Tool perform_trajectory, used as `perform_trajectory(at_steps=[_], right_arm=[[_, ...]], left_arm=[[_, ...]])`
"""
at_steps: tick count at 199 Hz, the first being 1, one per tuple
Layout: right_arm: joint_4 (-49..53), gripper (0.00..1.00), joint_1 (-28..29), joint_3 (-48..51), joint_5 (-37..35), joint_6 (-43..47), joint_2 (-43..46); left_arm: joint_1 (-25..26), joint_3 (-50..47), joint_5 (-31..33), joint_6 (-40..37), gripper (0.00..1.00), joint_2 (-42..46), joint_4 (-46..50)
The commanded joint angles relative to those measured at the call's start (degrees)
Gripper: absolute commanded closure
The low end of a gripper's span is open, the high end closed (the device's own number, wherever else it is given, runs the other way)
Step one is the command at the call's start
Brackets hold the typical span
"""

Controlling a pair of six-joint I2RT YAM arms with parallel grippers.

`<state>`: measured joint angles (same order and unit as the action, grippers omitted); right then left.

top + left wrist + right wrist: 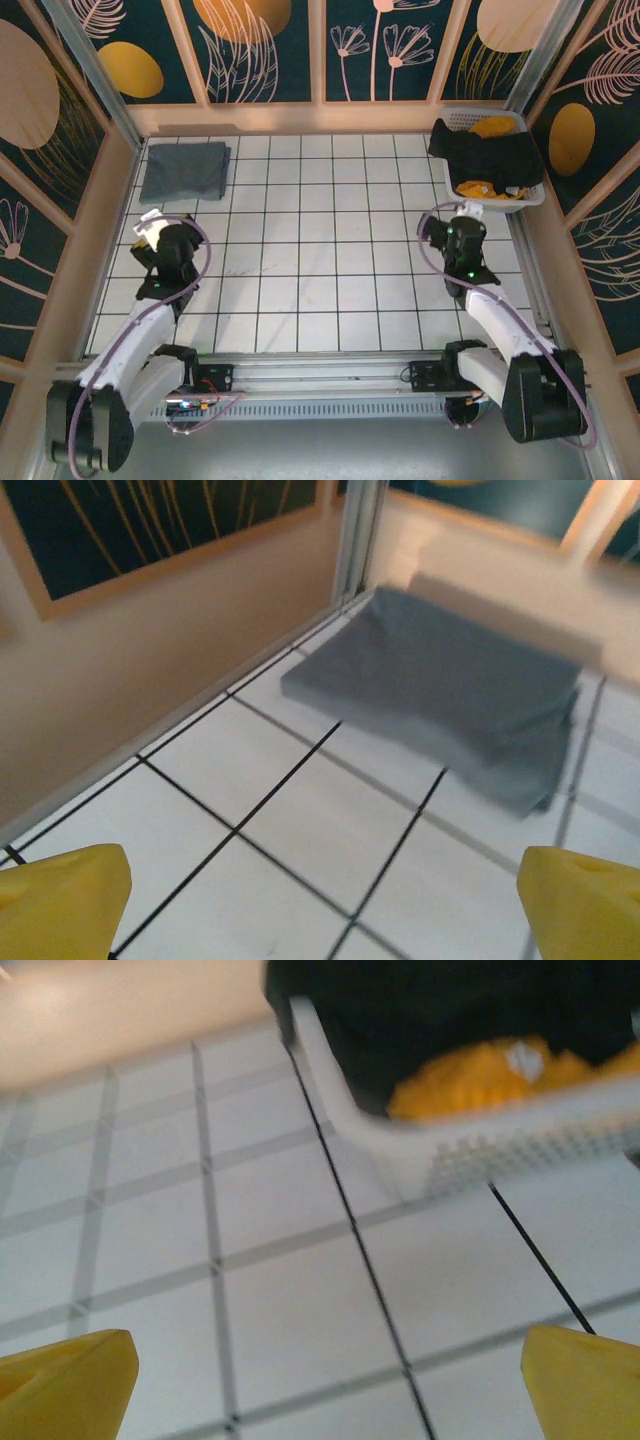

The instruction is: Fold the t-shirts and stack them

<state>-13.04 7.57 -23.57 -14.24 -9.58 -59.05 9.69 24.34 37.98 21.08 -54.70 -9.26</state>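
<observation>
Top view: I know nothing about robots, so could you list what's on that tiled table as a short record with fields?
table: white tiles with dark grid lines
grey t-shirt: folded, lying flat in the far left corner
basket: white plastic, in the far right corner
black t-shirt: unfolded, in the basket, hanging over its left rim
yellow t-shirt: bunched in the basket, partly under the black one
left fingers: yellow, open, holding nothing, facing the grey t-shirt
right fingers: yellow, open, holding nothing, facing the basket
</observation>
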Motion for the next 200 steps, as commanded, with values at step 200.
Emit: perform_trajectory(at_steps=[200], right_arm=[[-59.09, 0.01, -8.67, 10.57, 10.73, 8.09, -29.09]], left_arm=[[-8.07, -11.93, -19.78, -14.17, 0.01, -32.4, -65.73]])
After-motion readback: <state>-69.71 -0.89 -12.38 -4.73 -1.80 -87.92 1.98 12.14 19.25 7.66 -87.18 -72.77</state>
